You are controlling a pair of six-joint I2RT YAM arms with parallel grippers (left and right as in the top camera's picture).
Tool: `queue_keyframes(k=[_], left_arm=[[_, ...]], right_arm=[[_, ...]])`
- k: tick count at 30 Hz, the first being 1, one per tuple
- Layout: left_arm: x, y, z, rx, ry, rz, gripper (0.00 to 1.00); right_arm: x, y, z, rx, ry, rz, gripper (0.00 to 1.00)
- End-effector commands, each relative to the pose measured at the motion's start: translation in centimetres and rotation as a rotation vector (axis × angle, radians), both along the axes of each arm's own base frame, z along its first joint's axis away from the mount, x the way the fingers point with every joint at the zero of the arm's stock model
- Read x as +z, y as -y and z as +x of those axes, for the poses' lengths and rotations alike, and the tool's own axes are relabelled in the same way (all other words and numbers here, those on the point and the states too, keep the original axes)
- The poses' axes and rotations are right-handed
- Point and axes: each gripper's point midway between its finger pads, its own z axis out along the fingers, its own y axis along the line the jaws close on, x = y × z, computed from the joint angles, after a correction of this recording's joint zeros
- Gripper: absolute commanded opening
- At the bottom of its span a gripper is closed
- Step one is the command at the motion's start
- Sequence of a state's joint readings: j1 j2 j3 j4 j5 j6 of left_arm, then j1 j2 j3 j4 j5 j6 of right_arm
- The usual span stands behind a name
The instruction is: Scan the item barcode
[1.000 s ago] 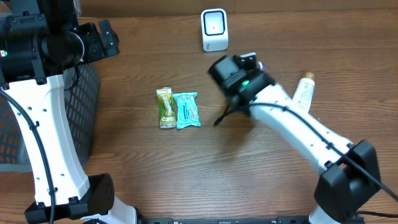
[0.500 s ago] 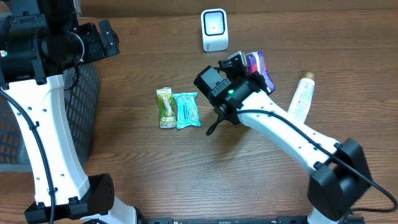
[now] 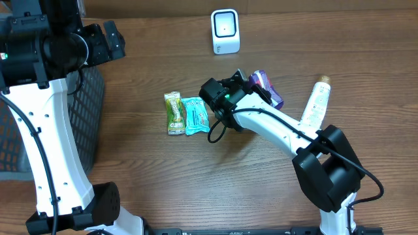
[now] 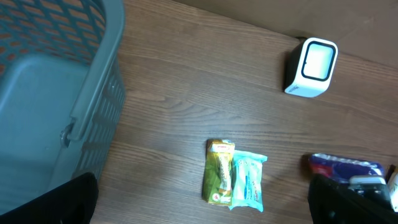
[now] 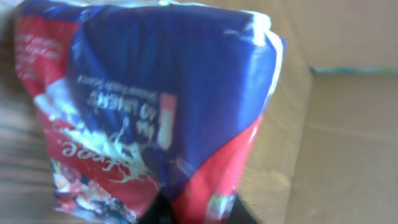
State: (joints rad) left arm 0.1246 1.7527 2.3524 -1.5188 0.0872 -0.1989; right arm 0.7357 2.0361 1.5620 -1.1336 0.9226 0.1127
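Scan not done, by my read: packet (image 3: pixel 266 88) sits right of frame centre, well below scanner (image 3: pixel 225 31) at top centre. Left to do: turn barcode to the window. R gripper (image 3: pixel 248 88) at packet's left edge; nearly shut, pinching it. L gripper (image 4: pixel 214 208) wide open, empty. Packet: glossy blue-over-red film, crinkled, white print. No barcode visible, wrist view blurred.
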Motion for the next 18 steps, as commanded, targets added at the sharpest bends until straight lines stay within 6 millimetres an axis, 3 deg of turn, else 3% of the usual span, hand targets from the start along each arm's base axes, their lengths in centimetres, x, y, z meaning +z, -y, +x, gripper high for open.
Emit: queue_keyframes(k=[1,5,12,18], left_arm=[[0.5,0.2,0.2,-0.022,0.02,0.007,0.99],[0.5,0.2,0.2,-0.022,0.02,0.007,0.99],[0.5,0.2,0.2,-0.022,0.02,0.007,1.0],[0.5,0.2,0.2,-0.022,0.02,0.007,1.0]], right_arm=[[-0.9,-2.1,-0.9,0.027,-0.048,0.085,0.2],[-2.4,-4.4,-2.7,0.061,-0.14,0.174,0.21],[-5.2,-9.1,-7.1,0.103,-0.384,0.411,0.35],[-5.9,-13.3,-10.2,0.118,-0.57,0.656,0.35]])
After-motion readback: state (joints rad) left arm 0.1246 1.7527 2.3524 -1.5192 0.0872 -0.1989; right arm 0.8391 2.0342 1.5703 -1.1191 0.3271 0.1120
